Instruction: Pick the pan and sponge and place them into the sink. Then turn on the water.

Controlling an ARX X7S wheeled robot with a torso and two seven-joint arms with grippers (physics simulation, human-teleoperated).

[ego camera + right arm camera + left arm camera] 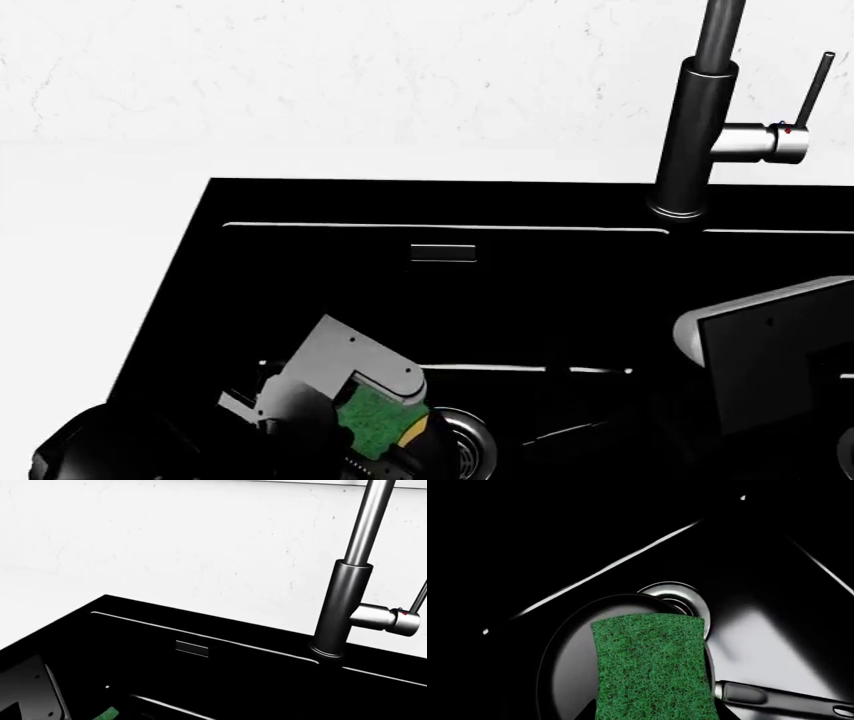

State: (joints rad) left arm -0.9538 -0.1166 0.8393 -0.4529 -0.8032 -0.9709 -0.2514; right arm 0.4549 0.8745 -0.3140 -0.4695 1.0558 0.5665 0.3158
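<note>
The green sponge (650,670) fills the near part of the left wrist view, held in my left gripper (652,716), which is shut on it. Right below it lies the black pan (567,660), its handle (774,697) pointing away over the sink (774,630) floor, beside a steel drain ring (677,596). From the head, the sponge (371,420) shows its yellow layer at the tip of my left gripper (380,435), low in the sink's (534,290) left basin. A sliver of the sponge (107,714) shows in the right wrist view. No water is in view. My right gripper is dark against the sink in the head view.
The dark faucet column (694,130) with its thin lever (810,90) stands on the sink's back rim, also seen as the faucet (343,610). My right arm's grey housing (774,350) hangs over the right basin. An overflow slot (443,252) marks the back wall. White counter surrounds the sink.
</note>
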